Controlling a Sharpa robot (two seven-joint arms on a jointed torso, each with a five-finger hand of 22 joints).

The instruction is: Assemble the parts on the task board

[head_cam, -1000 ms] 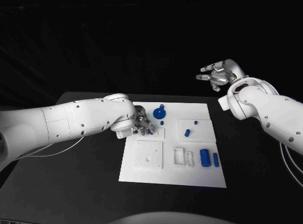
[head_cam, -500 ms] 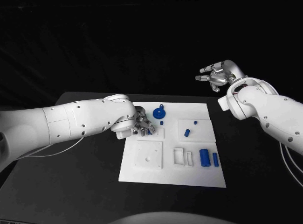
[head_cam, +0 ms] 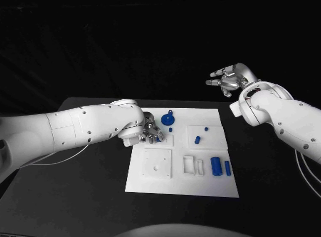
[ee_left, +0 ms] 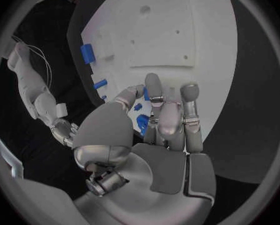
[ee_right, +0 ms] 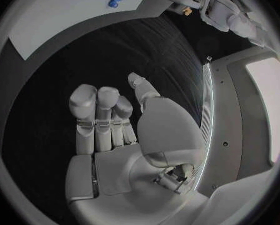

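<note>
left hand [head_cam: 147, 133] was low over the task board's [head_cam: 181, 188] far-left part, fingers closed around a small blue part [ee_left: 142, 121], right hand [head_cam: 229, 79] empty and spread far right; a loose pinch could've dropped or jammed it.

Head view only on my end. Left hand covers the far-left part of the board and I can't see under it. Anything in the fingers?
Observer: Left wrist view shows a small blue part right against the left hand's fingers, over the task board. Gripped or just touching, I cannot tell.
Operator: Right hand carrying anything?
Observer: No. Right wrist view shows the right hand with a bare palm, its fingers lightly curled around nothing.
</note>
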